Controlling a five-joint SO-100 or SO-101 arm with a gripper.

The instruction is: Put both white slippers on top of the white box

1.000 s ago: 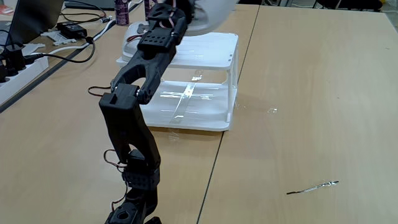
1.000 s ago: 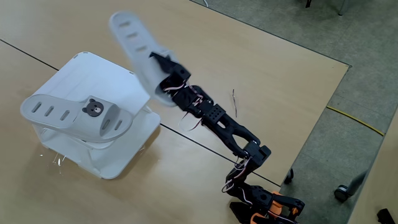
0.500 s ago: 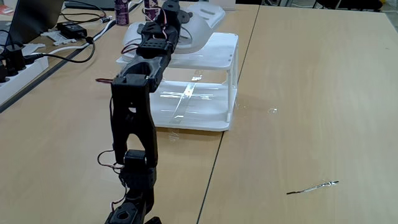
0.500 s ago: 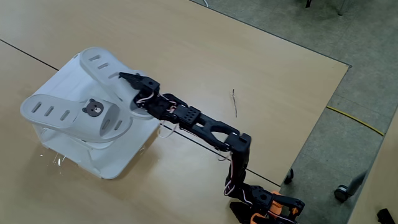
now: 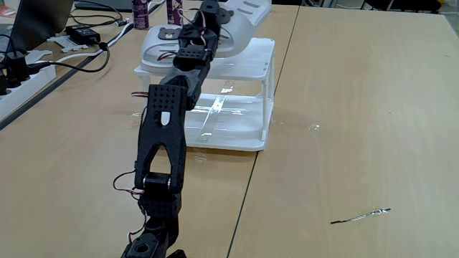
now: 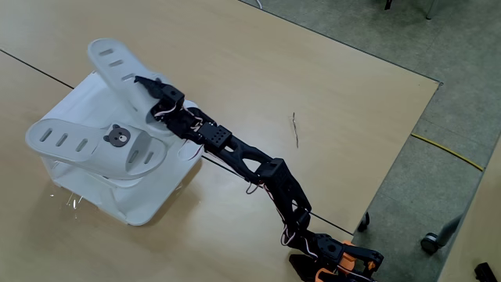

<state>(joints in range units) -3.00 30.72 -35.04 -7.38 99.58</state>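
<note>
Two white slippers — one lies flat on the white box's upper shelf, the other is tilted over its far edge, pinched in the closed jaws of the gripper; lower shelf bare.

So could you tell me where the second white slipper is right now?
The second slipper is in the pincer over the white box, beside the first slipper, upper left in a fixed view.
</note>
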